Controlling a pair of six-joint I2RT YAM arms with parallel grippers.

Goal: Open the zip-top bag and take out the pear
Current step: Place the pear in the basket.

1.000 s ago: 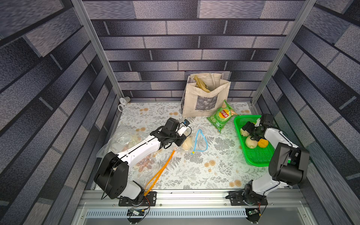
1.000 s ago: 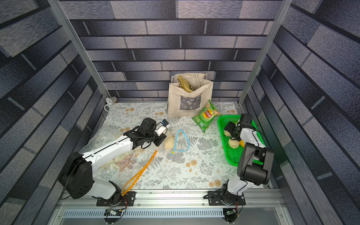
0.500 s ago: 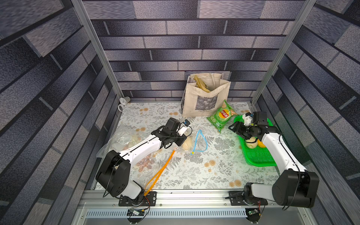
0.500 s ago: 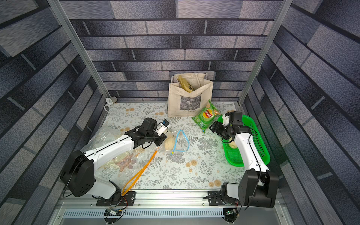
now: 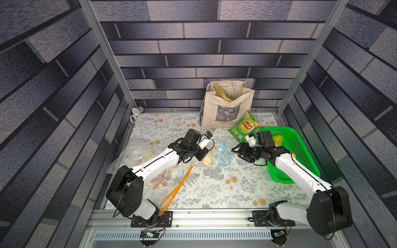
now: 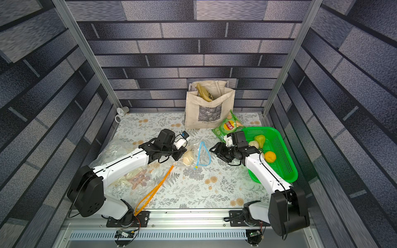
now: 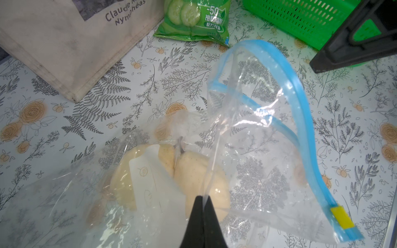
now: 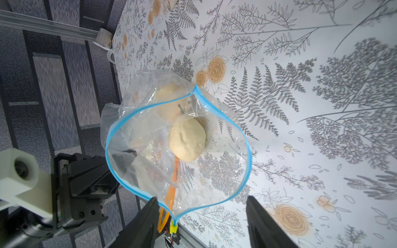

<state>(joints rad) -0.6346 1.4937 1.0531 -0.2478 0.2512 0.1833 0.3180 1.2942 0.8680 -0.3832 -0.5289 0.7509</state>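
Note:
The clear zip-top bag (image 5: 223, 153) with a blue zip strip lies mid-table, its mouth gaping toward the right arm. Inside sits a pale yellow pear (image 5: 207, 160) (image 7: 193, 171), seen straight through the mouth in the right wrist view (image 8: 187, 139). My left gripper (image 5: 203, 155) (image 7: 203, 198) is shut on a fold of the bag's plastic just over the pear. My right gripper (image 5: 236, 150) (image 8: 202, 199) is open with nothing in it. It stands a short way in front of the bag's mouth.
A green basket (image 5: 305, 158) holding fruit stands at the right, behind the right arm. A green chip packet (image 5: 245, 126) and a cloth tote (image 5: 225, 107) stand behind the bag. Other clear bags, one with an orange zip (image 5: 178, 186), lie by the left arm. Tape rolls (image 5: 134, 117) sit back left.
The right arm has swung left from over the green basket to the bag's mouth, and its jaws have narrowed slightly. The left arm has kept its grip and place.

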